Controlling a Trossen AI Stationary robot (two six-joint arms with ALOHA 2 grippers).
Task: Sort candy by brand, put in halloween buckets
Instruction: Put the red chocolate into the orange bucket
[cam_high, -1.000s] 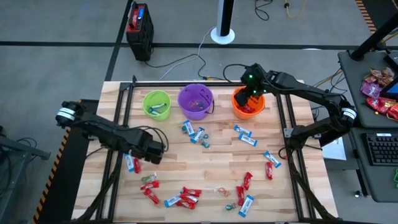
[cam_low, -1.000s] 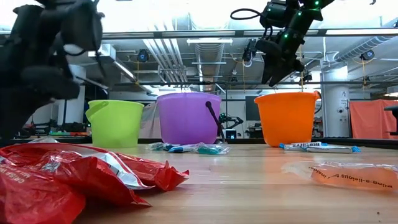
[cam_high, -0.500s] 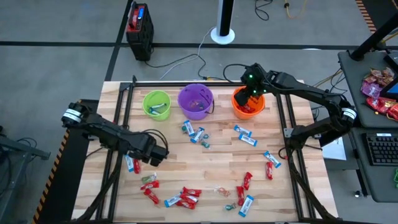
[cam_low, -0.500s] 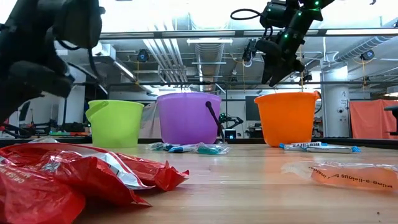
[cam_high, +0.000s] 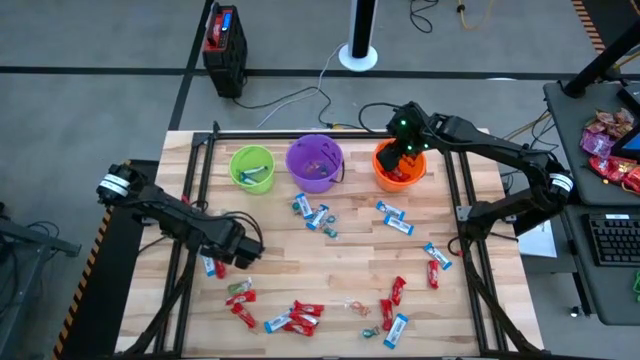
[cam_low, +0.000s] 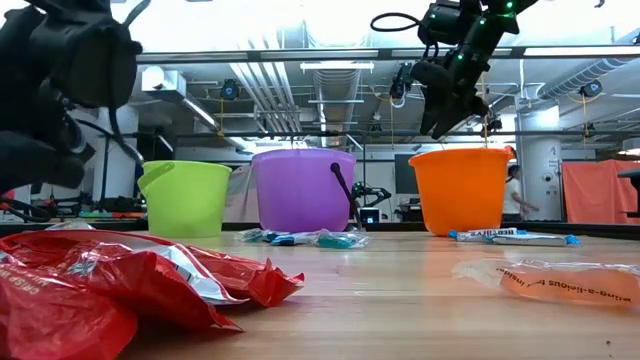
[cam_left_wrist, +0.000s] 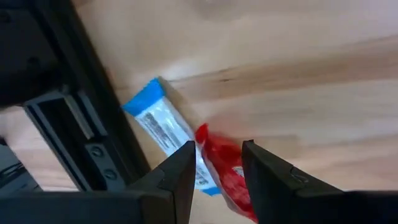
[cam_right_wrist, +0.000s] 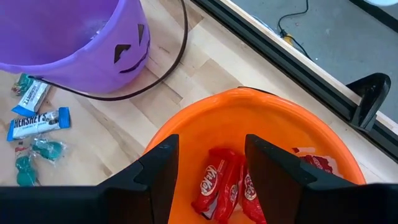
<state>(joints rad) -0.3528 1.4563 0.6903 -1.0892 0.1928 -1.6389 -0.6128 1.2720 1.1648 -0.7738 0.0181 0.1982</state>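
Observation:
Red and blue-and-white wrapped candies lie scattered over the wooden table (cam_high: 350, 250). My left gripper (cam_high: 232, 252) is open and hangs above a blue-and-white candy (cam_left_wrist: 161, 127) and a red candy (cam_left_wrist: 224, 171), which lie flat beside the left frame rail; its fingers touch neither. My right gripper (cam_high: 405, 150) is open and holds nothing; it hovers above the orange bucket (cam_right_wrist: 311, 143), where red candies (cam_right_wrist: 217, 180) lie on the bottom. The lime green bucket (cam_high: 250, 167), purple bucket (cam_high: 315, 162) and orange bucket (cam_high: 398, 172) stand in a row along the far side.
Black frame rails (cam_high: 190, 240) run along the table's left and right sides. Candy clusters lie mid-table (cam_high: 315, 215), on the right (cam_high: 435, 258) and near the front edge (cam_high: 295, 318). Red wrappers (cam_low: 100, 290) lie close to the low camera. A heap of candy bags (cam_high: 605, 140) sits off the table.
My left gripper has shifted a little toward the table's left edge, over the two candies beside the left rail. The right arm has kept still over the orange bucket.

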